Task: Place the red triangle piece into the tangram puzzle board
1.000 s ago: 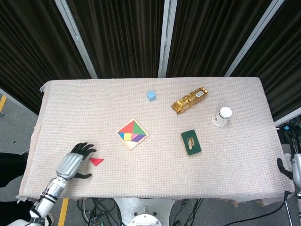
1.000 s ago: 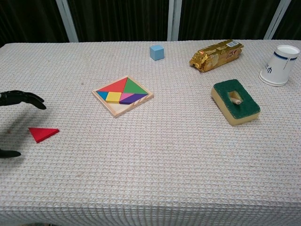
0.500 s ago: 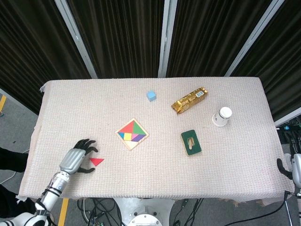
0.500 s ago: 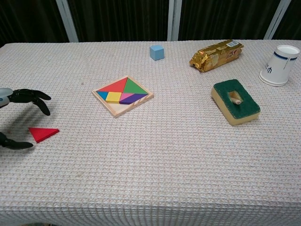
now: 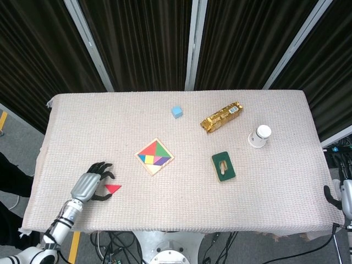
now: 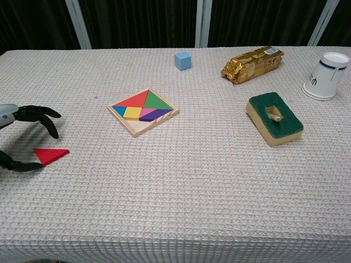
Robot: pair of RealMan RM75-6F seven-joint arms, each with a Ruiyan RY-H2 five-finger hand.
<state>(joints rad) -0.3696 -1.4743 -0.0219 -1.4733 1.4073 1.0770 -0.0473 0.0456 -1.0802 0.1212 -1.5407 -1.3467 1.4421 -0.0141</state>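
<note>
The red triangle piece [image 5: 113, 188] [image 6: 51, 155] lies flat on the cloth near the front left. My left hand [image 5: 91, 183] [image 6: 24, 137] hovers just left of it, fingers spread apart around its left end, nothing held. The tangram puzzle board [image 5: 154, 156] [image 6: 143, 111], a wooden square with coloured pieces in it, sits toward the middle of the table, to the right of and beyond the triangle. Only a dark finger and part of the silver body of my right hand [image 5: 331, 197] show at the table's front right edge; how its other fingers lie is hidden.
A light blue cube [image 5: 176, 111] [image 6: 183, 60] stands at the back. A gold snack packet [image 5: 221, 116] [image 6: 252, 64], a white paper cup [image 5: 259, 136] [image 6: 327, 75] and a green sponge [image 5: 224, 166] [image 6: 275, 118] lie on the right half.
My left hand has crept right, toward the red triangle, and its fingers now curve around the piece's left end. The triangle and board have not moved.
</note>
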